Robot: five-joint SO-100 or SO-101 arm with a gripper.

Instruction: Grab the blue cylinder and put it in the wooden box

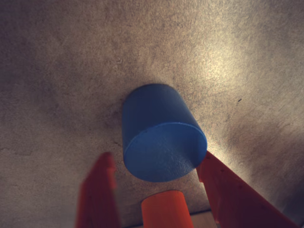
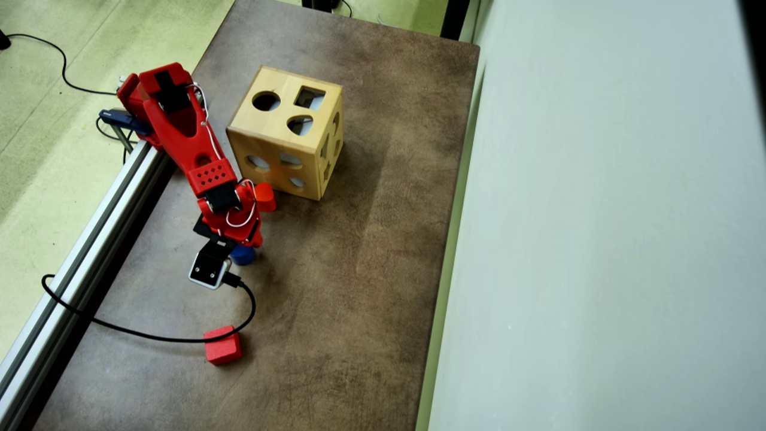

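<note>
Blue cylinder (image 1: 164, 145) seen upright on brown table (image 2: 359, 269), between spread fingers of gripper (image 1: 156, 164), not yet clamped; wooden box (image 2: 287, 140) near. Risk judged: uneven closing could tip or roll cylinder; trailing black cable (image 2: 179, 335) could be snagged

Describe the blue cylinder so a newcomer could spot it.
Start at the large light-wood box on the brown table, then follow the red arm's gripper down. The small blue cylinder stands beneath it, the only blue block; the red cube lies apart.
</note>
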